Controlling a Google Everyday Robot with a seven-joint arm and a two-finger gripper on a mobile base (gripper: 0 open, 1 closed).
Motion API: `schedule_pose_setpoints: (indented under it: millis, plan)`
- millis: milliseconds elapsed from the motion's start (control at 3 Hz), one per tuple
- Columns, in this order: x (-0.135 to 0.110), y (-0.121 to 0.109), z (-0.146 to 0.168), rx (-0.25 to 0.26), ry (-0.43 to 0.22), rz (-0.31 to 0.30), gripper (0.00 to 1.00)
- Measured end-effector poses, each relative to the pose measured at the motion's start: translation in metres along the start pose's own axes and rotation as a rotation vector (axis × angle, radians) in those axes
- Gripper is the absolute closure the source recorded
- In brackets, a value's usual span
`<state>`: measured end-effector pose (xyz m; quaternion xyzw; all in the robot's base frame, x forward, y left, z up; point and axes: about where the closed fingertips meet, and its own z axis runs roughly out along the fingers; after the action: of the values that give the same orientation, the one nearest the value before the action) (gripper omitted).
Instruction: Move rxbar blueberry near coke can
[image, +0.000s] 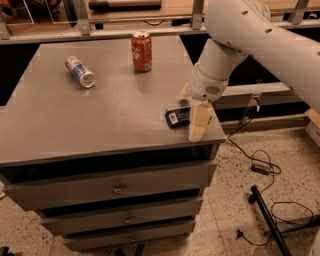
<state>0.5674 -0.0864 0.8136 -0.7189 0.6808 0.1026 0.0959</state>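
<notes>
1. The snack bar (176, 117) lies flat near the front right corner of the cabinet top (100, 115), dark wrapper up, with a small white patch showing toward its left end. Its right end is hidden behind the robot's hardware.
2. The gripper (190, 116) is right down at that corner. Its jaws look spread, with the near finger (200, 121) standing in front of the bar and the far finger (185, 93) behind it. It straddles the bar's right end, and no squeeze is showing yet.
3. As a judgement, this bar should be light, thin and a bit bendy, in a slick wrapper. A pinch across the short width, close to the middle, ought to stop it drooping or swivelling. A grab at the very end risks it pivoting or sliding out.
4. It sits so low on the surface that the fingertips probably need to come almost down to the cabinet top to catch its edges.
5. The red cola can (142, 51) stands upright at the back of the top, well apart from the bar, so most of the trip is yet to come.
6. A silver-and-blue can (80, 71) lies on its side to the back left, off the likely path.
7. The white arm (250, 35) reaches in from the upper right.
</notes>
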Motion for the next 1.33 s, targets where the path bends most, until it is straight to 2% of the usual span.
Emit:
schedule_pose_setpoints:
  millis: [333,667,1333]
  plan:
    - [0.0000,0.0000,-0.0001,0.000,0.000,0.000,1.00]
    - [0.0000,0.0000,-0.0001,0.000,0.000,0.000,1.00]
    - [-0.0001,0.0003,-0.0002,0.000,0.000,0.000,0.56]
